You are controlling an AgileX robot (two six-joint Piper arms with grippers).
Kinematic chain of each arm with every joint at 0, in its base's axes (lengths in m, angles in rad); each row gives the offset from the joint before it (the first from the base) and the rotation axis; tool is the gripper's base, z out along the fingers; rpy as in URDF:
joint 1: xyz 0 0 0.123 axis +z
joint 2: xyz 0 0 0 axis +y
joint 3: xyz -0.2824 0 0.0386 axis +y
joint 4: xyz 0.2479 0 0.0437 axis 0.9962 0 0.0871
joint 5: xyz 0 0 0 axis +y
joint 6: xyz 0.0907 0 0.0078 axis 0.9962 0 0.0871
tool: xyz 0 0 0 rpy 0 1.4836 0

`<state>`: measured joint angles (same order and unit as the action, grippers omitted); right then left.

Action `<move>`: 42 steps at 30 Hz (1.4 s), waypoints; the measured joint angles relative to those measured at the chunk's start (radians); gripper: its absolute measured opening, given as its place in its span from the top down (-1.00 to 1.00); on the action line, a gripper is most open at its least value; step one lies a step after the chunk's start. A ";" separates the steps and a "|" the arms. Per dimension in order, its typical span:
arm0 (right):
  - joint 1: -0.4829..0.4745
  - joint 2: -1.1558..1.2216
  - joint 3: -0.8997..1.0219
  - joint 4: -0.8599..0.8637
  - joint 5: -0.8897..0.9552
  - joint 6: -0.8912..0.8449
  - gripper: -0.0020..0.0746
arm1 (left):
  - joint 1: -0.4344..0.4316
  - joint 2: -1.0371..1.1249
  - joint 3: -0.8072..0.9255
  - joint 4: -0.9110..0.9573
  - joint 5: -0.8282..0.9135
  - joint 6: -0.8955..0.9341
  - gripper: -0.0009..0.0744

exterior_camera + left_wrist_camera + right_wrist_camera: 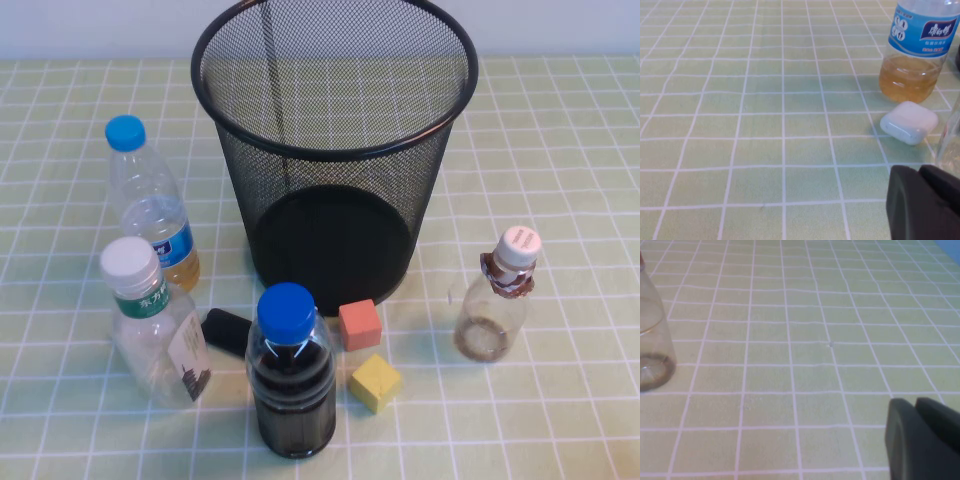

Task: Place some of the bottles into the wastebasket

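The black wire-mesh wastebasket (300,190) stands at the back middle of the table. In front of it are several bottles. A blue-capped one with a blue label and yellow liquid (152,205) is at the left, and it also shows in the left wrist view (912,50). A squat white-capped one with a green-white label (155,325) stands in front of that. A dark blue-capped one (291,375) is at the front middle. A small one with a brown neck wrap (497,295) is at the right; its base shows in the right wrist view (652,347). My left gripper (919,172) and right gripper (915,405) are shut, empty, low over the cloth, and out of the high view.
A red cube (359,324), a yellow cube (375,382) and a small black object (228,330) lie between the bottles in front of the wastebasket. A white earbud case (909,121) lies beside the yellow-liquid bottle. The table has a green checked cloth.
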<state>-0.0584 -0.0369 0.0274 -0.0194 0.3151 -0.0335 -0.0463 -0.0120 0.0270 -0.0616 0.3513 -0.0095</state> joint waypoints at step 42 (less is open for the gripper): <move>0.000 0.000 0.000 0.002 -0.015 0.000 0.95 | 0.000 0.000 0.000 -0.009 0.000 0.000 0.99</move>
<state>-0.0584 -0.0369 0.0274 -0.0171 0.2996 -0.0335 -0.0463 -0.0120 0.0270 -0.0702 0.3513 -0.0095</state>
